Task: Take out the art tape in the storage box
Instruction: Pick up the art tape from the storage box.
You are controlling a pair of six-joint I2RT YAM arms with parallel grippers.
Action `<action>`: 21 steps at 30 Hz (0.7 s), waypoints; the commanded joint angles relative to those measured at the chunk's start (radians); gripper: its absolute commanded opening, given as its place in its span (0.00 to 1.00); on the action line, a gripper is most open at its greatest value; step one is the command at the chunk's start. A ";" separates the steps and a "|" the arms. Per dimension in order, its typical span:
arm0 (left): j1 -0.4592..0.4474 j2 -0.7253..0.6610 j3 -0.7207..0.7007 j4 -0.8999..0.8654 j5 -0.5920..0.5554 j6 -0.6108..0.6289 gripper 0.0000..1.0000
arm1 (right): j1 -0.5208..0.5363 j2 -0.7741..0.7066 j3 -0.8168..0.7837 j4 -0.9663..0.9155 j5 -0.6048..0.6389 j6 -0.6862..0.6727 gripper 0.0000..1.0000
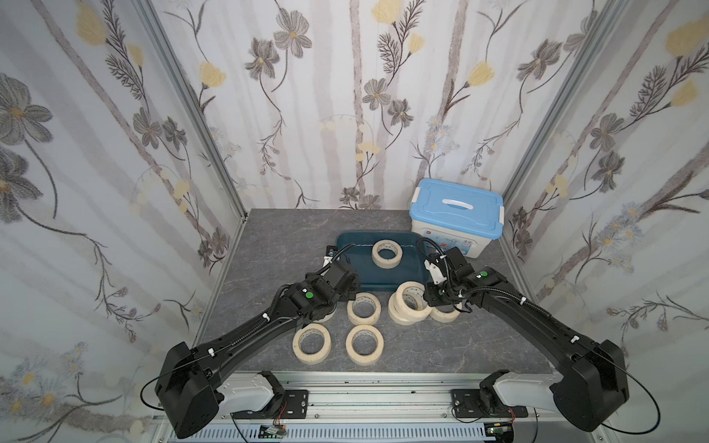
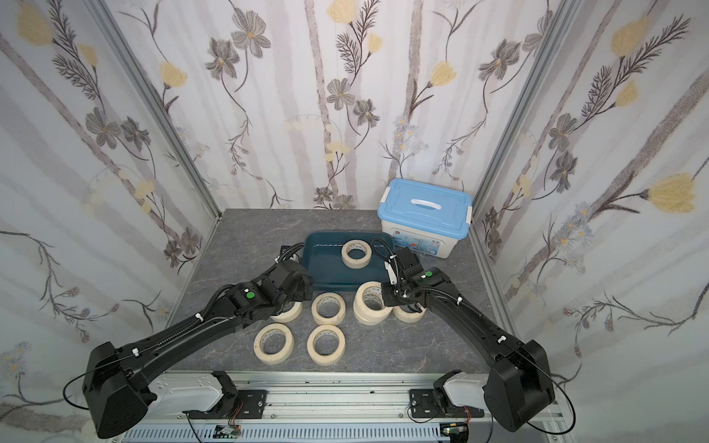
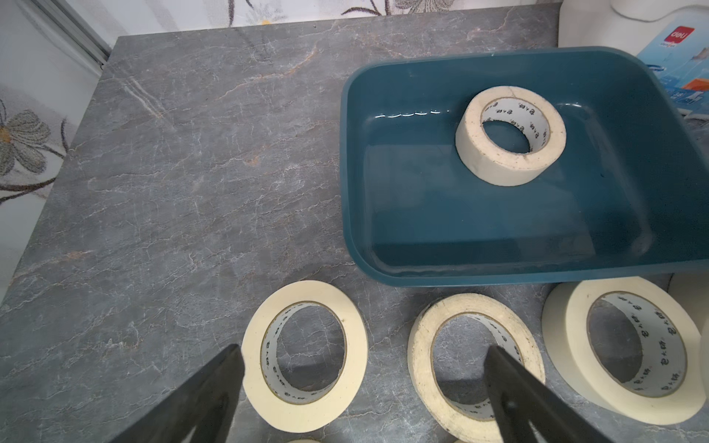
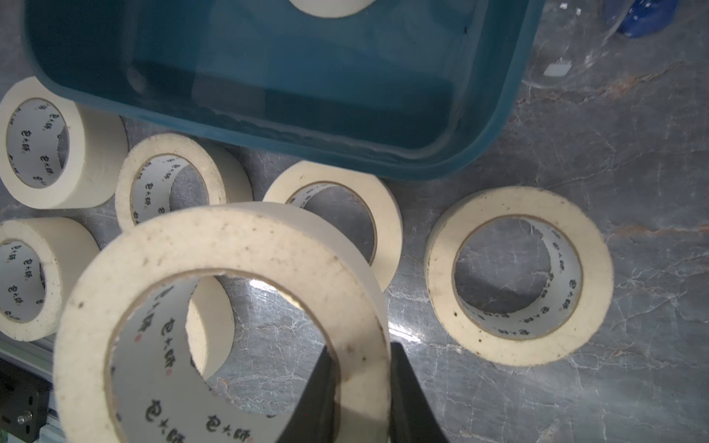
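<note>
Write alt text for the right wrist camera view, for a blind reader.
The right gripper is shut on the wall of a cream masking-tape roll close to the camera. Behind it, similar rolls lie flat on a grey marble-patterned table beside a shallow dark teal plastic tray, with one more roll partly visible inside.

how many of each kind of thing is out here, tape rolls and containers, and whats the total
tape rolls: 8 (1 in the tray, 6 flat on the table, 1 pinched in the right gripper)
teal tray: 1
white bin with blue lid: 1
total: 10
</note>
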 commanded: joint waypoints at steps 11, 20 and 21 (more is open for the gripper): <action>0.019 0.006 0.009 0.045 -0.019 0.043 1.00 | 0.065 -0.083 -0.126 -0.071 -0.034 0.099 0.19; 0.026 0.006 0.008 0.045 -0.017 0.048 1.00 | 0.117 -0.091 -0.168 -0.074 -0.033 0.145 0.19; 0.028 0.006 0.008 0.046 -0.017 0.047 1.00 | 0.123 -0.090 -0.173 -0.075 -0.033 0.147 0.19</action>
